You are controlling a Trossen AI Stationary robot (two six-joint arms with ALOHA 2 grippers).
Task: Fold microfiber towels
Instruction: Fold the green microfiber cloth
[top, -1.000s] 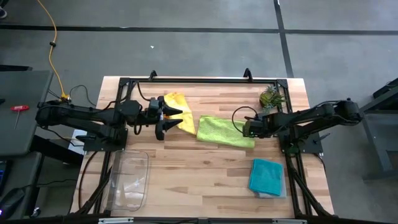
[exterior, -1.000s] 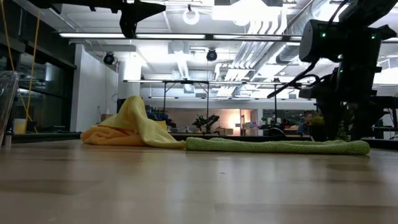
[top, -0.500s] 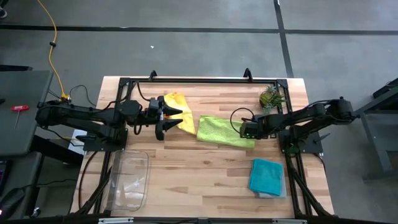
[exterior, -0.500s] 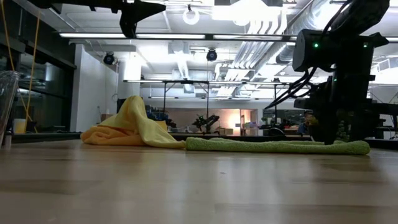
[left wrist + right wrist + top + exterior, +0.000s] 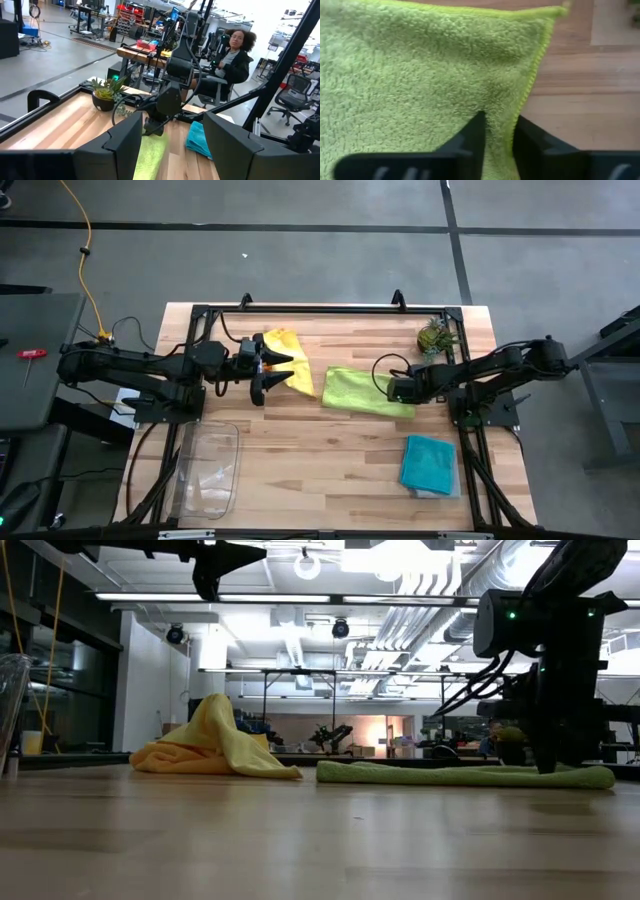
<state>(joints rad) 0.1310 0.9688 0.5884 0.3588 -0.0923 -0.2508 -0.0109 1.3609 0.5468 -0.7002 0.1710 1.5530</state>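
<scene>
1. Right gripper (image 5: 397, 388) of mine is pinched on the right edge of the lime green towel (image 5: 366, 391), which lies flat mid-desk (image 5: 330, 460).
2. My left gripper (image 5: 283, 370) hangs open above the crumpled yellow towel (image 5: 287, 352), not touching it.
3. I see the teal towel (image 5: 429, 462) folded on a grey towel (image 5: 434, 491) near the front right corner.
4. A clear tray (image 5: 207, 468) sits front left.

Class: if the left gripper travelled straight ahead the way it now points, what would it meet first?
Probably the right arm; the left gripper hangs open above the yellow towel, so height is uncertain.
</scene>
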